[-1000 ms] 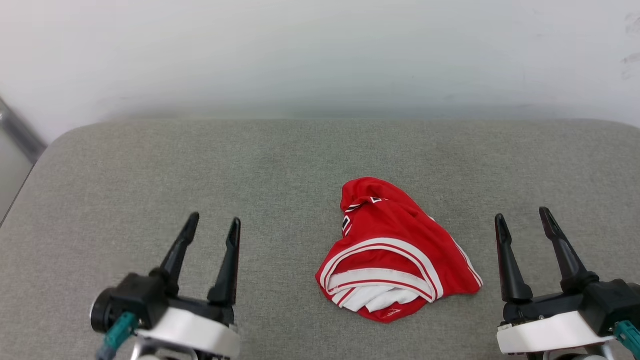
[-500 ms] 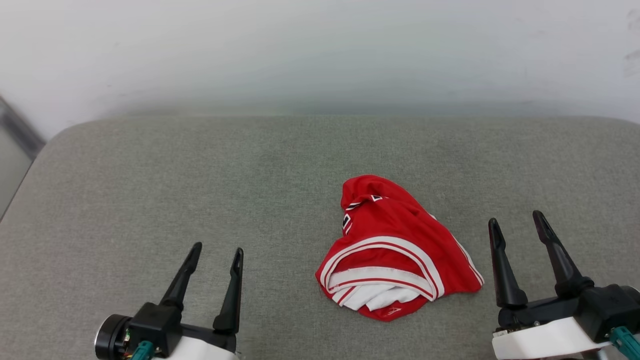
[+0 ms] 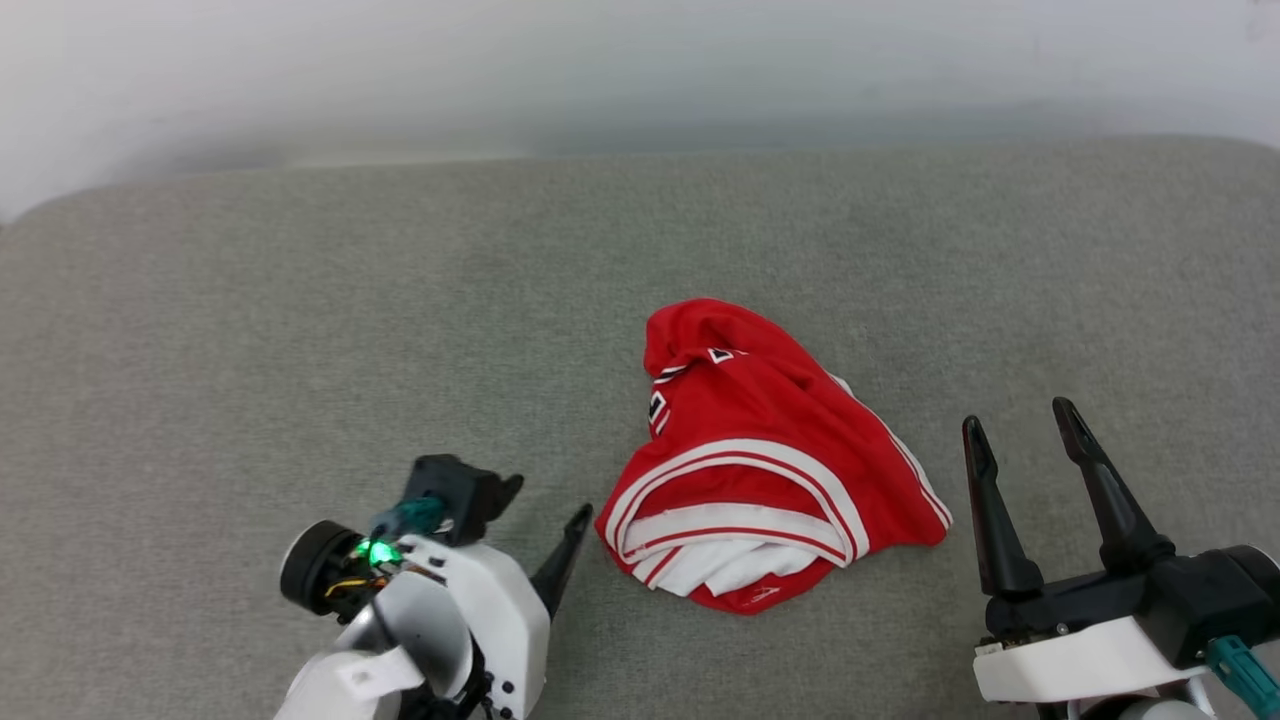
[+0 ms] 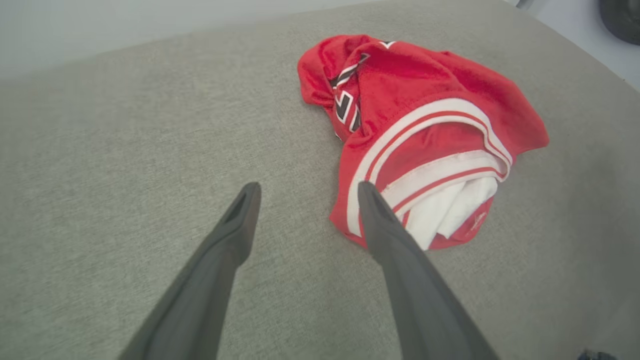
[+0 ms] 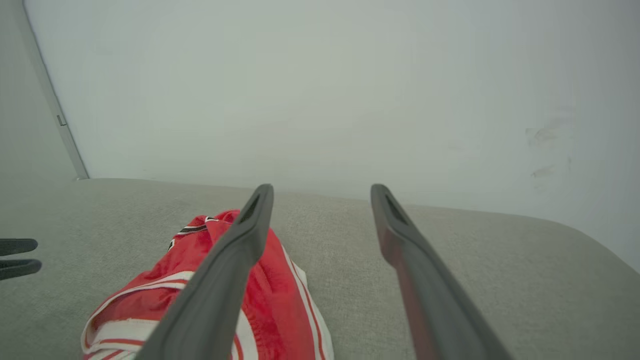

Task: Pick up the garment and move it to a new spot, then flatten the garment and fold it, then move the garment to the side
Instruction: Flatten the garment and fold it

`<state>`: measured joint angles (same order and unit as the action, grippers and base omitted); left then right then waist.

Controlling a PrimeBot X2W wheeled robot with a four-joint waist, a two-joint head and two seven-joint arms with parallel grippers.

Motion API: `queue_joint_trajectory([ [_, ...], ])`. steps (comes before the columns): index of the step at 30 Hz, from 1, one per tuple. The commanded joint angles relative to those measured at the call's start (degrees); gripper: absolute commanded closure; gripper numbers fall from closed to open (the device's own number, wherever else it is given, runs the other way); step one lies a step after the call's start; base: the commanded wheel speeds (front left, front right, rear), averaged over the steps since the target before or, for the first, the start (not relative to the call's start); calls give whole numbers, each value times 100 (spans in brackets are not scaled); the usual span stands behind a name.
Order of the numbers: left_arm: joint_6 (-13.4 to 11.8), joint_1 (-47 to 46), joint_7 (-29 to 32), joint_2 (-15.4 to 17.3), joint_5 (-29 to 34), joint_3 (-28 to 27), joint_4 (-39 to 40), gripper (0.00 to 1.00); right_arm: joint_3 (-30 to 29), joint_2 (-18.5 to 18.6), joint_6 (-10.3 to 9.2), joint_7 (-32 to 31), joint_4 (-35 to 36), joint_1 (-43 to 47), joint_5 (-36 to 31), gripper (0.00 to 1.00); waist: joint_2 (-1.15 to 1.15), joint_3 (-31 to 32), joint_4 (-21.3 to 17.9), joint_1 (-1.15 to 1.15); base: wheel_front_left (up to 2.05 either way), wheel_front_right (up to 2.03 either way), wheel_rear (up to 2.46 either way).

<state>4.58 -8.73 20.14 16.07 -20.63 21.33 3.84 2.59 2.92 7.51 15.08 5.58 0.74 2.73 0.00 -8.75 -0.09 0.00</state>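
Red jersey-style garment [image 3: 770, 460] with white sleeves and striped trim lies crumpled on the grey fabric worktop [image 3: 300, 330], right of centre. Left fingers [image 4: 235, 225] are spread wide and empty, one tip just beside the striped hem. Right fingers [image 3: 990, 520] are also wide apart and empty, clear of the cloth on its other side.

The crumpled red jersey T-shirt [image 3: 770, 440] has white sleeve cloth, red-and-white striped trim and black, white-outlined lettering. The padded fabric surface [image 3: 300, 330] is flecked grey. The left tool [image 4: 308, 187] and right tool [image 3: 1017, 415] have black fingers, white housings and teal connectors. The plain wall [image 3: 600, 70] is off-white.
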Motion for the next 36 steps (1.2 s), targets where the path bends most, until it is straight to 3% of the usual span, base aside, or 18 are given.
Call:
queue_joint_trajectory([
  [1, 28, -49, 107, 46, -25, 38, -18, 0, 5, -8, -4, 13, 9, -92, -44, 0, 0, -136, -103, 0, 0, 0, 0],
  [8, 140, -410, 1026, 62, -259, 376, -99, 0, -2, -8, -4, 13, -14, -228, -42, 0, 0, -452, -294, 0, 0, 0, 0],
  [18, 175, -796, 832, 66, -185, 433, -654, 0, 88, -9, -4, 13, -64, -333, -1, 0, 0, -706, -451, 0, 0, 0, 0],
  [19, 177, -806, 752, 29, -215, 427, -697, 60, 84, -8, -4, 13, -69, -339, 6, 0, 0, -708, -453, 0, 0, 0, 0],
  [20, 176, -814, 677, -6, -249, 416, -750, 100, 80, -8, -4, 13, -78, -339, 12, 0, 0, -705, -451, 0, 0, 0, 0],
  [30, 31, -636, -286, 57, -166, 209, -782, 100, 82, -8, -4, 13, -239, -220, 14, 0, 0, -250, -229, 0, 0, 0, 0],
  [36, -355, -740, -1057, 215, 100, -242, -135, 100, 124, -9, -4, 13, -324, -114, 52, 0, 0, 105, -41, 0, 0, 0, 0],
])
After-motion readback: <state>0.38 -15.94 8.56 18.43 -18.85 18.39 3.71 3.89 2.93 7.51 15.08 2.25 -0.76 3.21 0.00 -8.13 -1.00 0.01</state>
